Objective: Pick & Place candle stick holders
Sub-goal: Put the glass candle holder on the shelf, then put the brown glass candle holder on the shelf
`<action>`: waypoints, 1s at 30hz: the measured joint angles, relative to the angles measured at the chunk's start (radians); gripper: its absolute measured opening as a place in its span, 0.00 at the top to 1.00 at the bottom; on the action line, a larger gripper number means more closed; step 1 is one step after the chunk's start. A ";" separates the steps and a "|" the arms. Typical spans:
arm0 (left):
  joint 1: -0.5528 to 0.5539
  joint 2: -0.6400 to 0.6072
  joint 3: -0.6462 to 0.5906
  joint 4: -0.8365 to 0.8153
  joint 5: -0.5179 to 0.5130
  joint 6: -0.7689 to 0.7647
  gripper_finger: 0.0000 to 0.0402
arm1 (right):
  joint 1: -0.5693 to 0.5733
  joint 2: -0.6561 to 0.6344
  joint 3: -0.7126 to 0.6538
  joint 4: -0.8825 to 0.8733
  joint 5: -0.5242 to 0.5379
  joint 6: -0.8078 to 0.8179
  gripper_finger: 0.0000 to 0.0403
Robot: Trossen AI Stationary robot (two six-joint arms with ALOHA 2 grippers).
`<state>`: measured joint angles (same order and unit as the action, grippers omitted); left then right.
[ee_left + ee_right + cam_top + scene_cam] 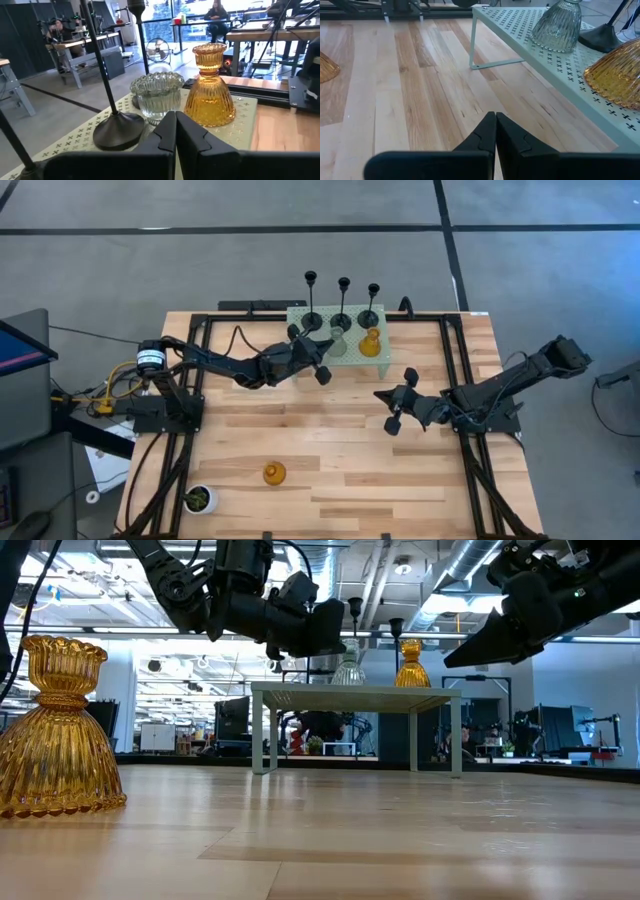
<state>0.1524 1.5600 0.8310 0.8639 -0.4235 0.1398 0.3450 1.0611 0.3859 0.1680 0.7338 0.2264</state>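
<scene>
Top centre of the overhead frame: pale green stand (pixel 300 315) holding three black holders (pixel 342 320), a grey holder (pixel 338 345) and an amber holder (pixel 370 343). Another amber holder (pixel 274 473) sits lower left (on bare table). Left gripper (pixel 318 362) and right gripper (pixel 398 400), both clenched, empty.

3 black holders (pixel 342 305) with thin stems stand at the pale green stand's (pixel 300 315) far edge. That stand is perforated with small crosses. On it sit a ribbed amber holder (pixel 371 343) and a ribbed clear-grey holder (pixel 156 95). Another ribbed amber holder (pixel 274 473) sits near the near edge of the light plank table (pixel 330 450). White pot (pixel 198 500), green plant.
</scene>
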 joint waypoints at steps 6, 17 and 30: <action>0.000 0.000 0.000 0.005 0.009 0.000 0.99 | 0.000 0.000 0.000 0.002 0.000 0.000 1.00; -0.133 -0.097 -0.001 -0.202 -0.188 0.108 0.99 | 0.001 0.000 0.000 -0.002 -0.002 0.000 1.00; -0.390 -0.526 -0.177 -0.683 -0.155 0.038 0.99 | 0.001 0.000 0.000 -0.002 -0.003 0.001 1.00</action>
<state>-0.2372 1.0344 0.6537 0.1809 -0.5785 0.1777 0.3458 1.0615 0.3859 0.1658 0.7303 0.2279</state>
